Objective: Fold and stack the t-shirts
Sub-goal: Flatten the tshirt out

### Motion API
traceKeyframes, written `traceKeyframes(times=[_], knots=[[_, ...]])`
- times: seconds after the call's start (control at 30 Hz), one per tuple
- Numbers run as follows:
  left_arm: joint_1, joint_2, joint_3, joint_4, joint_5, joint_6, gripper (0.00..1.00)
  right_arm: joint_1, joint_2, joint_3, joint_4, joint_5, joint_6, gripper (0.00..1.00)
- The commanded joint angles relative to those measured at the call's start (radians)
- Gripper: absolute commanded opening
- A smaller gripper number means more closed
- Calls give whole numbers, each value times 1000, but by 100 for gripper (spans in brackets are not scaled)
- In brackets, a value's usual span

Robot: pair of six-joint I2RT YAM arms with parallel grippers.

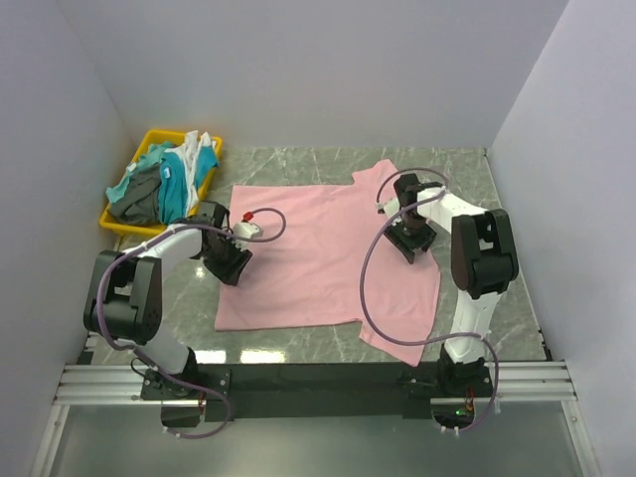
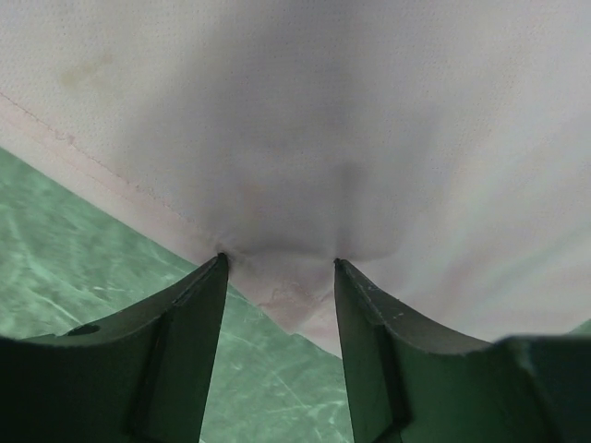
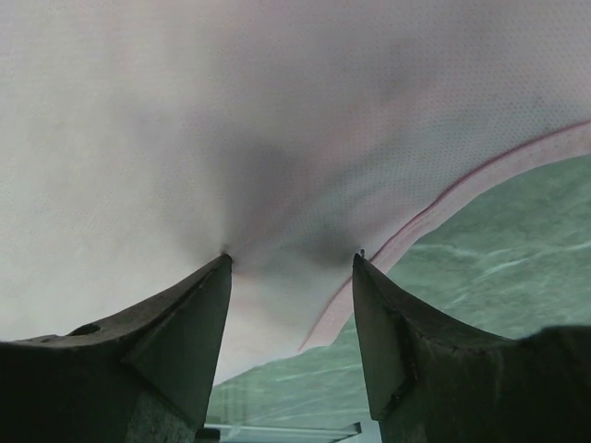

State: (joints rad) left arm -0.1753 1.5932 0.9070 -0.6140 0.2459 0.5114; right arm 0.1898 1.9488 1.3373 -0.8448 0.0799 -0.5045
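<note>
Evidently the light pink t-shirt [image 1: 318, 253] lay spread flat and unfolded across the middle of the green marbled table [image 1: 298, 164], with one sleeve reaching toward the far edge and the other toward the near right corner. The left gripper [image 1: 229, 266] stood down on the shirt's left border, toward the table's left edge. In the left wrist view its two dark fingers [image 2: 180, 318] were set partly apart, tips pressed to the cloth, with the hemmed edge of the pink shirt lying across the gap and puckered between them; no pinch was made. The right gripper [image 1: 409, 243] stood on the shirt's right side, between the two sleeves and toward the table's right edge. In the right wrist view its fingers [image 3: 171, 332] were likewise partly apart, tips on the fabric, with creases drawn in between them and a stitched hem running just beside the right-hand tip; the cloth was not clamped. The yellow bin [image 1: 151, 139] sat at the far left corner of the table, close beside the pink shirt. It held a loose heap comprising a teal shirt [image 1: 175, 171], a dark grey shirt [image 1: 144, 199] and a white shirt [image 1: 204, 146], none folded.
</note>
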Motion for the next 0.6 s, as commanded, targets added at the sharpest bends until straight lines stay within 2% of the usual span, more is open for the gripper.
traceKeyframes(times=[0.0,0.13,0.27,0.43,0.47,0.57], knots=[[16,-10,13,-114,76,12,57,-4,-97,3,-51,-66,-49,63],[85,59,203,-236,261,25,60,-32,-129,153,-108,-242,-2,63],[115,117,428,-253,290,-8,62,-93,-73,348,-53,-348,133,62],[132,191,575,-101,219,-150,64,-131,120,630,39,-290,297,61],[137,206,593,-77,208,-174,64,-133,159,743,35,-275,310,60],[149,269,664,-17,171,-269,64,-136,317,947,19,-229,350,59]])
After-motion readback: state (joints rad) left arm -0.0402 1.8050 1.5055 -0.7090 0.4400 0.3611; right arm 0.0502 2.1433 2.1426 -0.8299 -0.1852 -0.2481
